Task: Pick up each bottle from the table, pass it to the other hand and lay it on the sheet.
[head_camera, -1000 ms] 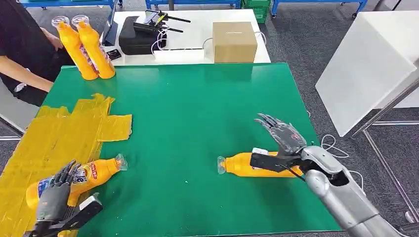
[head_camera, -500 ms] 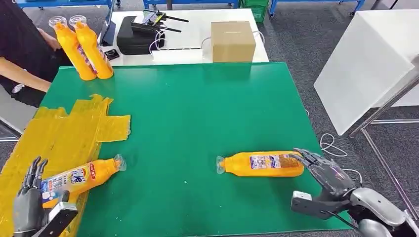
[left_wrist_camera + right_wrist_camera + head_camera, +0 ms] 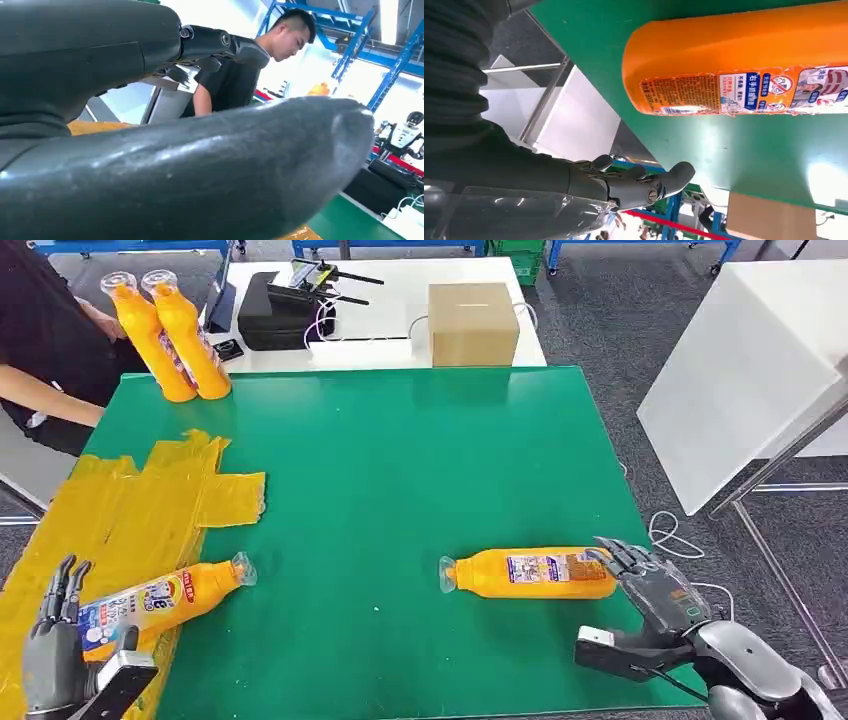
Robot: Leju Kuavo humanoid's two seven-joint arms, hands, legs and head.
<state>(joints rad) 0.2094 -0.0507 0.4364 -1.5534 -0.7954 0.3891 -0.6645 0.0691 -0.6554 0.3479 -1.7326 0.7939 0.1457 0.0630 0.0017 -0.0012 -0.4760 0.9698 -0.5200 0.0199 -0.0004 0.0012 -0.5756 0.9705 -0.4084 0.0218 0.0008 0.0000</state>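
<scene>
Left hand [image 3: 55,640] sits at the near left corner of the yellow sheet [image 3: 110,510]; we see its fingers spread upward and apart, gripping nothing. We read it as wide. Just beside it lies the first bottle [image 3: 160,598], orange, on its side, cap end pointing toward the table centre. Its base half rests on the sheet and its neck reaches out over the green table [image 3: 400,460]. From the head view we cannot tell whether the hand touches this bottle.

At the far left corner of the table we note two upright bottles [image 3: 170,335] standing close together, leaning slightly. A person [image 3: 40,340] in a black top stands next to them at the table's left edge; the left wrist view also shows this person [image 3: 235,80].

Beyond the far edge we see a white table [image 3: 390,300] carrying a black case [image 3: 280,315] and a cardboard box [image 3: 473,323].

Toward the near right, the second bottle [image 3: 530,573] lies on its side on the green surface, cap toward the left, well apart from the sheet. In the right wrist view its base and label [image 3: 744,65] face the camera.

Right hand [image 3: 655,605] is placed just beyond the base of this bottle, fingers extended and apart, thumb held away from them. We read it as wide, holding nothing; fingertips [image 3: 610,552] are at the bottle's base, contact uncertain
</scene>
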